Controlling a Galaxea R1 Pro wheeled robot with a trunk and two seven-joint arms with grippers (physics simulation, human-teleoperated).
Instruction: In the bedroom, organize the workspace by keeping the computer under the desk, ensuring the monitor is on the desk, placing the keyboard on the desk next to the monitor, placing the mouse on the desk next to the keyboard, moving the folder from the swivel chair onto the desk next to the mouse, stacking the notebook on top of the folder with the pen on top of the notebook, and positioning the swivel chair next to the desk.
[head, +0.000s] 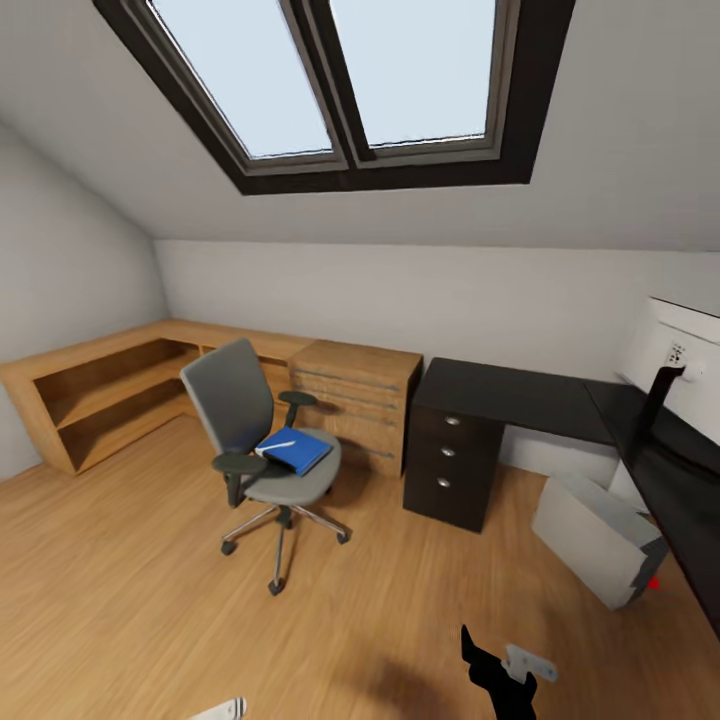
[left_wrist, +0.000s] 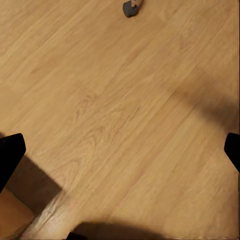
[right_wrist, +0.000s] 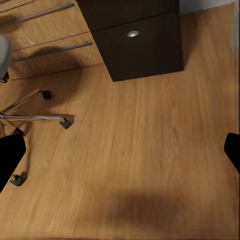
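Your black desk wraps the right corner, one computer tilted on the floor under it, probably needing no move. One swivel chair stands well apart from the desk, so it must roll closer. One blue folder lies on its seat. Both your left gripper and right gripper are spread wide, empty over the floor.

Two black-framed skylights sit in the sloped pale ceiling above a light wood floor, with a low light-wood shelf and drawer unit along the walls.
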